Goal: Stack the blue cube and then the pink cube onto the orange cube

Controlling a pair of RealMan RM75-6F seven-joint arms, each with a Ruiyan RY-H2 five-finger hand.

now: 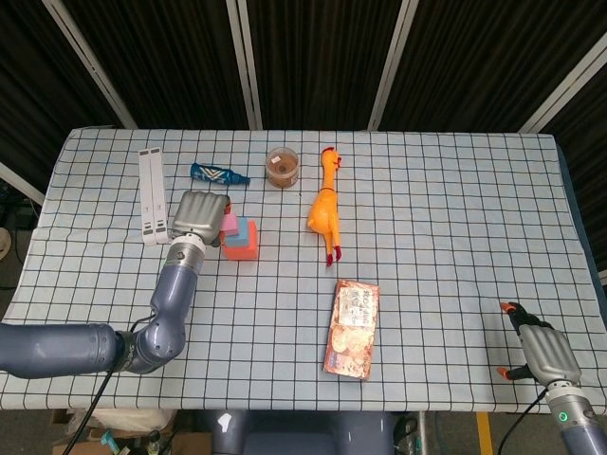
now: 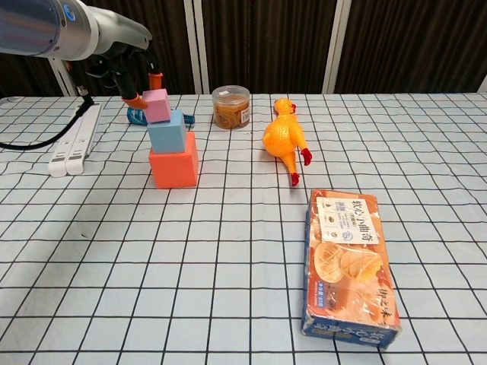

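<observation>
pink cube [image 2: 157, 106] sits tilted atop the blue cube [image 2: 167, 132] and orange cube [image 2: 173, 161], left hand [image 1: 200, 217] pinching it to steady placement, right hand [image 1: 542, 353] idle, fingers apart.

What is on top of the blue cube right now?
The pink cube sits tilted on the blue cube, which rests on the orange cube. The left hand holds it; the contact between the cubes is partly hidden.

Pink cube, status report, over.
Left robot hand holds pink cube atop blue cube, on orange cube. Right robot hand idle, open. Nothing in the way.
</observation>
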